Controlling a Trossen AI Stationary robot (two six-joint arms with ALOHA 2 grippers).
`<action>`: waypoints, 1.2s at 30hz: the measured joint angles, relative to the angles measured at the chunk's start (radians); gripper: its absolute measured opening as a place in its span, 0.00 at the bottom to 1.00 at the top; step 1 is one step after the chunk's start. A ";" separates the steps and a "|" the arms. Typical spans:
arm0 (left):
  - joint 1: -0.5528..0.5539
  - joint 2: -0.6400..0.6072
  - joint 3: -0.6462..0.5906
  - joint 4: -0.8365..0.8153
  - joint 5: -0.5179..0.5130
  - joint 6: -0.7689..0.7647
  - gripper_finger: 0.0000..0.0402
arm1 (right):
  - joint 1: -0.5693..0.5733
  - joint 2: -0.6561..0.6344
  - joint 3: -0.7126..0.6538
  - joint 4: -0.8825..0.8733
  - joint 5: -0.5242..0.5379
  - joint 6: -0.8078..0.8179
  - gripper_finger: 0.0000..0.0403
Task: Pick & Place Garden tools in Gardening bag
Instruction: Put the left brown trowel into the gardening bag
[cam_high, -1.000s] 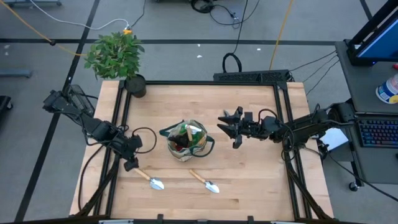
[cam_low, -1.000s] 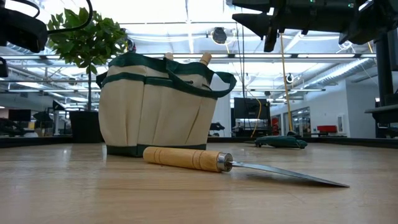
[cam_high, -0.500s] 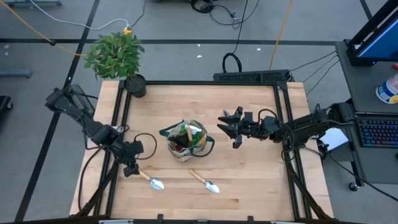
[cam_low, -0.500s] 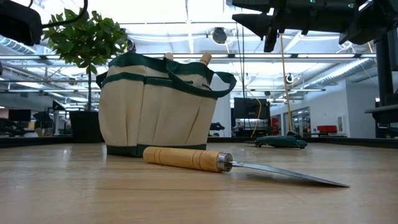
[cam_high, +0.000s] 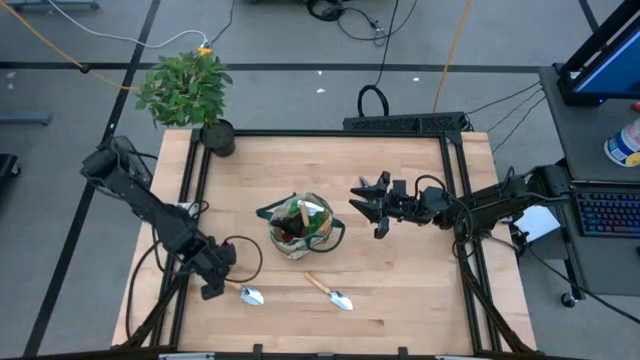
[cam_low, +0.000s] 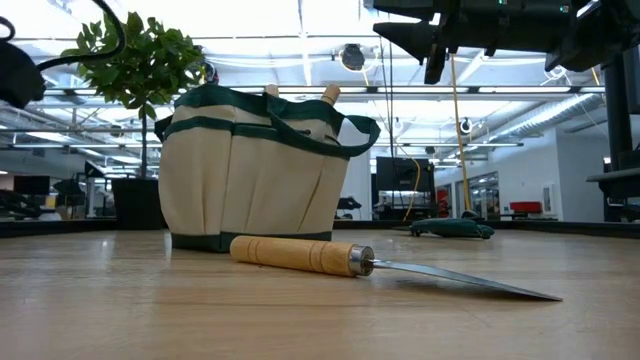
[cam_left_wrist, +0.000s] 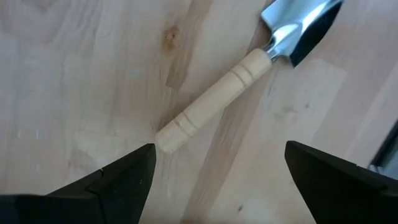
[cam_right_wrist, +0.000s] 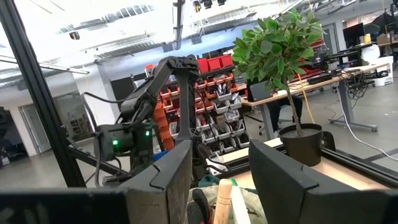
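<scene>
Left claw over a trowel's handle

The left claw (cam_left_wrist: 214, 171), fingers spread, hovers above the left trowel (cam_high: 248, 294) on the worktop (cam_high: 400, 290). The right claw (cam_high: 362, 205), spread and empty, waits beside the gardening bag (cam_high: 300, 226); a second trowel (cam_high: 330, 292) lies nearby.

From overhead we look straight down on the whole table (cam_high: 400, 180). At tabletop height we face level across it, close to a trowel (cam_low: 330, 256) with the gardening bag (cam_low: 255, 175) behind. The left wrist camera looks down, close on another trowel (cam_left_wrist: 242, 93). The right wrist camera faces across toward the potted plant (cam_right_wrist: 283, 68), shared with both wider views.
</scene>
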 joint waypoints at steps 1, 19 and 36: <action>-0.003 0.006 0.000 0.001 -0.001 0.001 0.91 | 0.000 0.000 0.000 0.000 0.000 0.000 0.37; -0.008 0.010 0.011 0.116 -0.169 0.192 0.90 | 0.000 0.000 0.000 0.001 0.000 0.007 0.37; -0.011 0.036 0.011 0.124 -0.167 0.282 0.93 | 0.000 0.000 0.000 0.000 0.000 0.004 0.37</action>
